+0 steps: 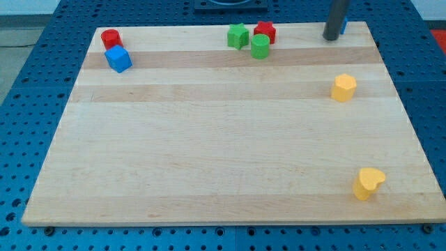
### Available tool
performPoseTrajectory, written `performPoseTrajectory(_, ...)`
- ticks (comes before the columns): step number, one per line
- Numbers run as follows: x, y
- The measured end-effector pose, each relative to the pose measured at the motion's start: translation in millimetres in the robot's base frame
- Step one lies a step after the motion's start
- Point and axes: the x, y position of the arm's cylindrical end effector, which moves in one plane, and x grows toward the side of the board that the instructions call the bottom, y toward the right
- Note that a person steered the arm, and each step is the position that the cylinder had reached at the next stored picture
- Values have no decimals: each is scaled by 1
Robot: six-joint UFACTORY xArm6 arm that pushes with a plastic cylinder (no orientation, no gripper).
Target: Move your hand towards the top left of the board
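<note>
My tip (332,37) rests on the board near the view's top right corner. A blue block (343,28) shows just behind the rod, mostly hidden. At the view's top left sit a red cylinder (111,38) and a blue cube (118,59), touching or nearly so. At the top middle are a green star (237,36), a red star (265,31) and a green cylinder (260,47), clustered together, well to the left of my tip.
A yellow hexagonal block (343,88) sits at the view's right, below my tip. A yellow heart block (367,183) lies near the bottom right. The wooden board (209,139) lies on a blue perforated table.
</note>
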Motion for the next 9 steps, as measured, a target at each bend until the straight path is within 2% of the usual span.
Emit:
performPoseTrajectory(2,56,-49)
performPoseTrajectory(3,85,-98)
performPoseTrajectory(4,89,-161)
performPoseTrajectory(5,56,-211)
performPoseTrajectory(6,-11,-254)
performPoseTrajectory(7,-46,-297)
performPoseTrajectory(8,-45,-319)
performPoseTrajectory(9,-47,-397)
